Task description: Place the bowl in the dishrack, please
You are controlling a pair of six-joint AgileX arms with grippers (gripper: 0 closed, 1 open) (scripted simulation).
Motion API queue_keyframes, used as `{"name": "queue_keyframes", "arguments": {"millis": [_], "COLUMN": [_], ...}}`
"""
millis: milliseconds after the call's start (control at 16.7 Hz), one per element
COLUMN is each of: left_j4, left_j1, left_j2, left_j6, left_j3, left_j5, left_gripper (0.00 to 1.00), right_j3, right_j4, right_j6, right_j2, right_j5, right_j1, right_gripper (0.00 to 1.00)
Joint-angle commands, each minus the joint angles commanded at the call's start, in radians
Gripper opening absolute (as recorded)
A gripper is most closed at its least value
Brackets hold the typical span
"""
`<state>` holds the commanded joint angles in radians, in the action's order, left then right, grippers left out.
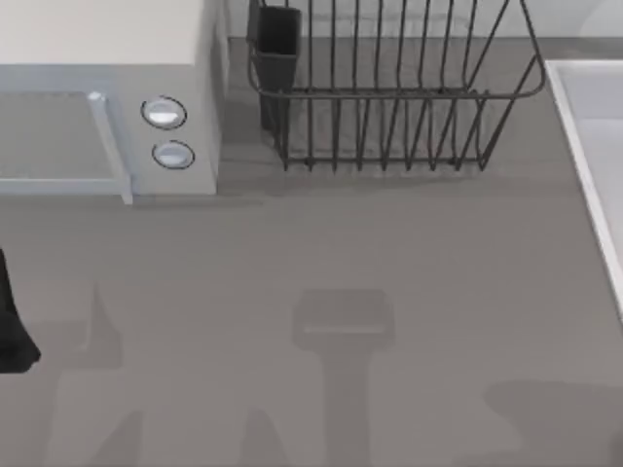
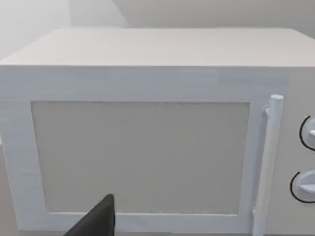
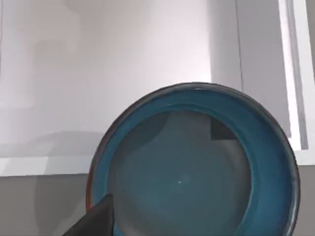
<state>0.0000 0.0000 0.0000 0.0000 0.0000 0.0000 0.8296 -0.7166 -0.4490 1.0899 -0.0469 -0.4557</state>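
Right claw (image 3: 93, 219) hangs over the bowl (image 3: 194, 162); its spread cannot be told.

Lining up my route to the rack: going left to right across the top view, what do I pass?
Black left arm at the left edge → white box-shaped microwave with two round knobs → black cutlery cup → dark grey wire dishrack → pale raised ledge at the right edge.

Nothing to read here: no lettering, numbers or brand marks on the microwave (image 2: 147, 123), its two knobs (image 1: 164, 113), the dishrack (image 1: 389, 97) or the bowl (image 3: 197, 167).
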Motion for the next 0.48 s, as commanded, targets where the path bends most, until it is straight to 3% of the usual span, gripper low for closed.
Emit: {"name": "queue_keyframes", "arguments": {"millis": [480], "left_j4": [0.000], "left_j1": [0.000], "left_j2": [0.000], "left_j6": [0.000], "left_j3": [0.000], "left_j5": [0.000], "left_gripper": [1.00], "right_j3": [0.429], "right_j4": [-0.349], "right_j6": [-0.223], "right_j2": [0.529], "right_j5": [-0.028], "right_j1": [-0.231], "right_gripper": [1.00]}}
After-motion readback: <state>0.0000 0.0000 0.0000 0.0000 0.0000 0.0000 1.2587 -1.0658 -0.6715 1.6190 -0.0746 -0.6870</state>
